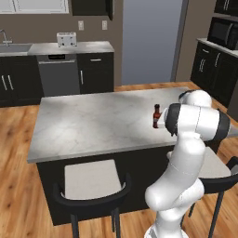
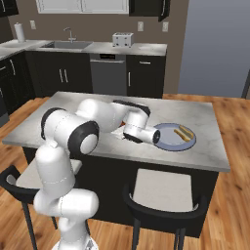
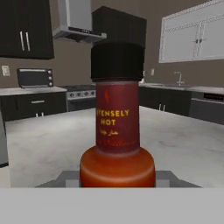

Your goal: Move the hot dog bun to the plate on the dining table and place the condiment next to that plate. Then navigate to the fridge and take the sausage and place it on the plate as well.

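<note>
Claw [image 3: 117,181] on bottle [image 3: 117,127].
Bottle upright, apparently gripped over counter [image 1: 93,125]; bun [image 2: 185,133] on plate [image 2: 168,141].

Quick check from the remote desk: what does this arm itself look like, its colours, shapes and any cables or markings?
The arm is glossy white, built of thick rounded tube segments with bulbous elbows. Dark, near-black bands and caps mark the joints, seen clearly in both base views. The last segment ends in a dark round face. No loose cables or printed markings are visible. In the hand view, grey blocky parts of the tool sit either side of the bottle's base.
</note>
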